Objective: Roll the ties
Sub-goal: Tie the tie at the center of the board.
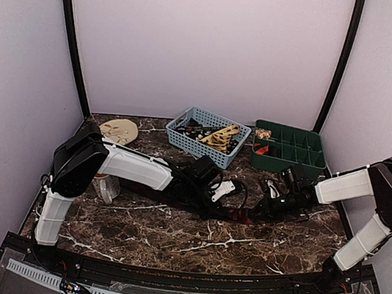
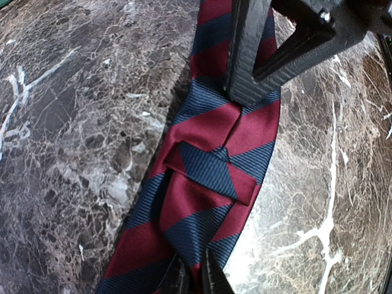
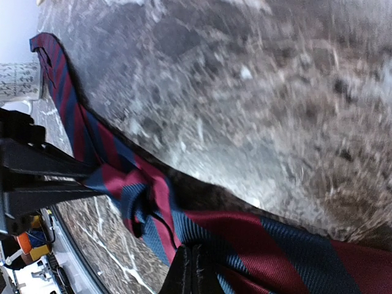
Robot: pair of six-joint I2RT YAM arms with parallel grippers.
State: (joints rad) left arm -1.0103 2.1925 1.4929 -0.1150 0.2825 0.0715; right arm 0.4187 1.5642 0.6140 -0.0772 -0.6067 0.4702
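Navy tie [image 2: 208,131], red diagonal stripes

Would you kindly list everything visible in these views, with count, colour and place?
striped tie: one, red and navy, mid-table, partly folded
basket: one, blue, far centre
ties in basket: several, tan-gold and dark, count unclear
compartment tray: one, green, far right
round disc: one, tan, far left
clear jar: one, colourless, left side
table: one, dark marble
left gripper: one, black, shut on striped tie
right gripper: one, black, shut on striped tie
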